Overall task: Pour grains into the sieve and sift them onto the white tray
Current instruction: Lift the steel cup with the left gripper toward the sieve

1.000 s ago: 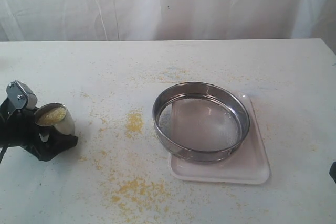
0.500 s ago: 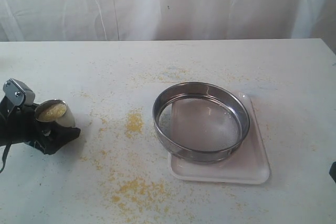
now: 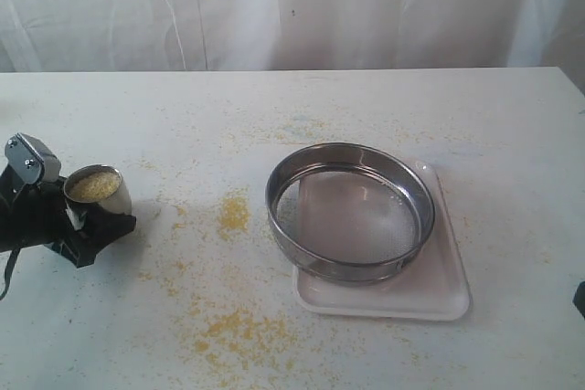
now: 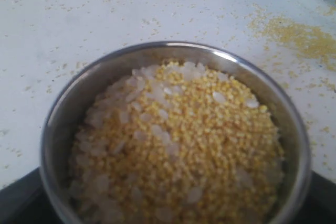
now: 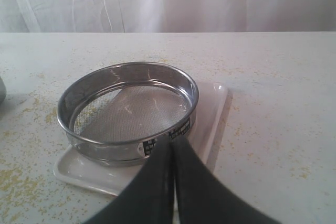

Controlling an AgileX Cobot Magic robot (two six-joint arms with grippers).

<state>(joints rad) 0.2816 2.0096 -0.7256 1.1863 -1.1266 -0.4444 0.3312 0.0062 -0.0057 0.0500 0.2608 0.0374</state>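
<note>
i saw l end effector [image 3: 96, 226] at left edge of ext view, fingers either side of steel cup [image 3: 101, 200]; couldn't tell if it gripped. cup upright, full of grains [image 4: 178, 145]. r end effector [image 5: 172, 142] pinched closed. sieve [image 3: 347, 216] lay on white tray [image 3: 439, 285], right of centre; spilt bits [image 3: 235, 212] on surface [image 3: 183, 116].
</note>
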